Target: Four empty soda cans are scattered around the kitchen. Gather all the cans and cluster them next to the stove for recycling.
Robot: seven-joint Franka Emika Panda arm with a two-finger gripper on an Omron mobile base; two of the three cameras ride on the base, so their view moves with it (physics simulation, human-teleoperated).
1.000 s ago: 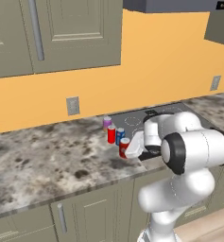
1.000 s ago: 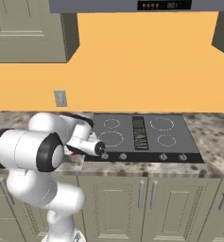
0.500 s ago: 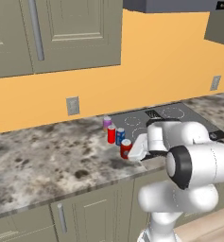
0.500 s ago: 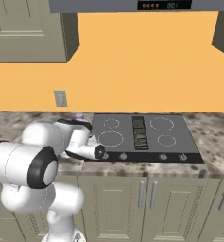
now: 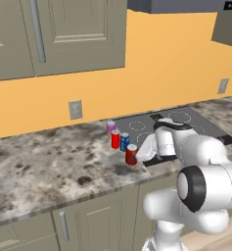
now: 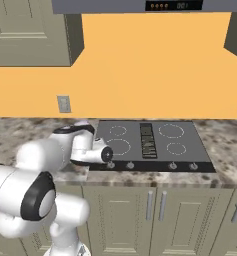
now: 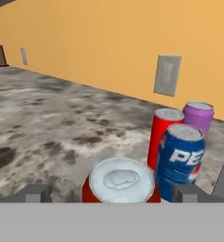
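1. A speckled stone tabletop runs under an orange wall and grey cabinets, with the black stove set into it.
2. In the left base view, going left to right, the purple-pink can, a red can, the blue can and a second red can stand upright in a tight cluster just beside the stove's left edge.
3. The tool has its fingertips spread wide on either side of the nearest red can, not pinching it.
4. That can sits directly ahead of the tool, its long axis vertical; backing straight off looks like the clean exit.
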